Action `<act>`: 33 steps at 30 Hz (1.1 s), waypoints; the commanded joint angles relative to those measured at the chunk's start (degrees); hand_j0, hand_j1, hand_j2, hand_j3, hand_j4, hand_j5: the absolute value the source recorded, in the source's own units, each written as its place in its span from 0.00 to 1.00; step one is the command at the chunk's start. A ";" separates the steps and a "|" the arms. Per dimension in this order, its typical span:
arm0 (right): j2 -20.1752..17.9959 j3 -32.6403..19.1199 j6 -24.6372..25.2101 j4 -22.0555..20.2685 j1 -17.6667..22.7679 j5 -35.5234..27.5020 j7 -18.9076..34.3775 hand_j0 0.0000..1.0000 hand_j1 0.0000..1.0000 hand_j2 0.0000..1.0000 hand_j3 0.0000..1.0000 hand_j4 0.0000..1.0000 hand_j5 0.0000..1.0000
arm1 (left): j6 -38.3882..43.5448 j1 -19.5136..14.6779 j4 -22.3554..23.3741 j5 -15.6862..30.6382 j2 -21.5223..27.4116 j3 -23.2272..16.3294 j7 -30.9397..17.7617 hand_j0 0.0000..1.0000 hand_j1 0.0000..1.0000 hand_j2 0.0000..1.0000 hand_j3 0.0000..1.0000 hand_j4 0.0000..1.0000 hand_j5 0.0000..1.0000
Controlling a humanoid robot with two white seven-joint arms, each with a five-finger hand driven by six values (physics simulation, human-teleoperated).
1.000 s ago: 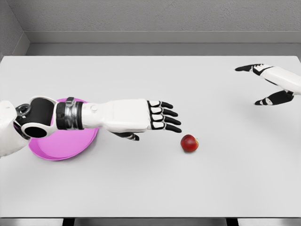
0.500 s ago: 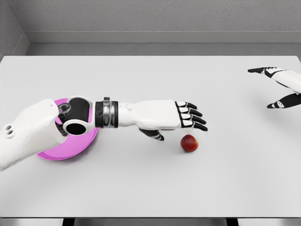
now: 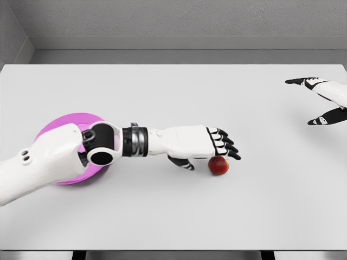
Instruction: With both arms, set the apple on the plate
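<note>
The left hand (image 3: 214,145) reaches out flat, fingers extended; the right hand (image 3: 324,102) hovers spread at the right edge.

You see the left hand (image 3: 214,145) stretched flat across the white desk (image 3: 179,211), its fingers (image 3: 226,147) spread and lying over the top of the red apple (image 3: 219,166), thumb hanging down just left of it. The pink plate (image 3: 70,120) sits at the left, partly hidden by that arm. Your right hand (image 3: 321,102) hovers open at the far right edge.
</note>
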 commanded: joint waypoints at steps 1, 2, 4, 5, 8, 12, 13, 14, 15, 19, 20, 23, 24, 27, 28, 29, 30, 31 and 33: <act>-0.06 -0.01 0.16 -0.03 -0.09 -0.43 -0.03 1.00 1.00 1.00 1.00 1.00 1.00 | 0.25 0.09 -0.04 0.28 -0.58 -0.20 0.04 0.95 0.95 0.95 0.95 0.95 0.95; -0.06 -0.01 0.16 -0.03 0.00 -0.43 -0.03 1.00 1.00 1.00 1.00 1.00 1.00 | 0.16 0.44 -0.04 0.28 -0.66 -0.20 0.04 0.95 0.95 0.95 0.95 0.95 0.95; -0.06 -0.01 0.16 -0.03 0.00 -0.43 -0.03 1.00 1.00 1.00 1.00 1.00 1.00 | 0.16 0.53 -0.04 0.28 -1.10 -0.20 0.04 0.94 0.94 0.94 0.94 0.94 0.94; -0.06 -0.01 0.16 -0.03 0.00 -0.43 -0.03 1.00 1.00 1.00 1.00 1.00 1.00 | 0.16 0.53 -0.04 0.28 -1.10 -0.20 0.04 0.93 0.93 0.93 0.93 0.93 0.93; -0.06 -0.01 0.16 -0.12 -0.09 -0.43 -0.03 1.00 1.00 1.00 1.00 1.00 1.00 | 0.25 0.53 0.22 0.02 -1.10 -0.20 0.04 0.90 0.90 0.90 0.90 0.90 0.90; 0.02 -0.01 0.16 -0.12 0.00 -0.43 -0.03 1.00 1.00 1.00 1.00 1.00 1.00 | 0.34 0.62 1.89 -0.16 -1.63 -0.29 -0.05 0.89 0.89 0.89 0.89 0.89 0.89; 0.02 -0.01 0.16 -0.12 0.00 -0.43 -0.03 1.00 1.00 1.00 1.00 1.00 1.00 | 0.25 0.62 4.61 -0.16 -3.38 -0.46 -0.05 0.89 0.89 0.89 0.89 0.89 0.89; -0.06 -0.01 0.16 -0.12 0.00 -0.43 -0.03 1.00 1.00 1.00 1.00 1.00 1.00 | 0.25 0.53 6.37 -0.42 -4.00 -0.81 -0.05 0.89 0.89 0.89 0.89 0.89 0.89; 0.02 -0.01 0.16 -0.12 0.00 -0.43 -0.03 1.00 1.00 1.00 1.00 1.00 1.00 | 0.25 0.44 6.99 -0.60 -4.09 -0.90 -0.05 0.89 0.89 0.89 0.89 0.89 0.89; 0.02 -0.01 0.16 -0.12 0.00 -0.43 -0.03 1.00 1.00 1.00 1.00 1.00 1.00 | -0.28 0.53 6.55 -0.51 -4.71 -0.99 -0.05 0.89 0.89 0.89 0.89 0.89 0.89; 0.02 -0.01 0.16 -0.12 0.00 -0.43 -0.03 1.00 1.00 1.00 1.00 1.00 1.00 | -0.37 0.44 6.46 -0.51 -4.71 -0.99 -0.05 0.89 0.89 0.89 0.89 0.89 0.89; 0.02 -0.01 0.16 -0.12 0.00 -0.43 -0.03 1.00 1.00 1.00 1.00 1.00 1.00 | -0.37 0.44 6.37 -0.51 -4.79 -1.17 -0.05 0.89 0.89 0.89 0.89 0.89 0.89; 0.02 -0.01 0.16 -0.12 0.00 -0.43 -0.03 1.00 1.00 1.00 1.00 1.00 1.00 | -0.37 0.44 6.37 -0.51 -5.06 -1.25 -0.05 0.89 0.89 0.89 0.89 0.89 0.89; 0.02 0.08 0.16 -0.20 0.09 -0.43 -0.03 1.00 1.00 1.00 1.00 1.00 1.00 | -0.10 0.44 6.55 -0.60 -5.50 -2.04 -0.05 0.89 0.89 0.89 0.89 0.89 0.89; 0.02 0.08 0.16 -0.20 0.09 -0.43 -0.03 1.00 1.00 1.00 1.00 1.00 1.00 | 0.16 0.35 6.72 -0.60 -5.59 -2.66 -0.05 0.89 0.89 0.89 0.89 0.89 0.89; 0.02 0.08 0.16 -0.20 0.09 -0.43 -0.03 1.00 1.00 1.00 1.00 1.00 1.00 | 0.16 0.35 6.81 -0.60 -5.85 -3.01 -0.05 0.89 0.89 0.89 0.89 0.89 0.89; 0.02 0.08 0.16 -0.20 0.00 -0.43 -0.03 1.00 1.00 1.00 1.00 1.00 1.00 | 0.16 0.35 6.81 -0.60 -6.02 -3.10 -0.05 0.89 0.89 0.89 0.89 0.89 0.89; 0.02 0.08 0.16 -0.20 0.00 -0.43 -0.03 1.00 1.00 1.00 1.00 1.00 1.00 | 0.16 0.35 6.81 -0.60 -6.02 -3.10 -0.05 0.89 0.89 0.89 0.89 0.89 0.89; 0.02 0.16 0.16 -0.20 0.09 -0.43 -0.03 1.00 1.00 1.00 1.00 1.00 1.00 | 0.16 0.35 6.81 -0.60 -6.02 -3.10 -0.05 0.89 0.89 0.89 0.89 0.89 0.89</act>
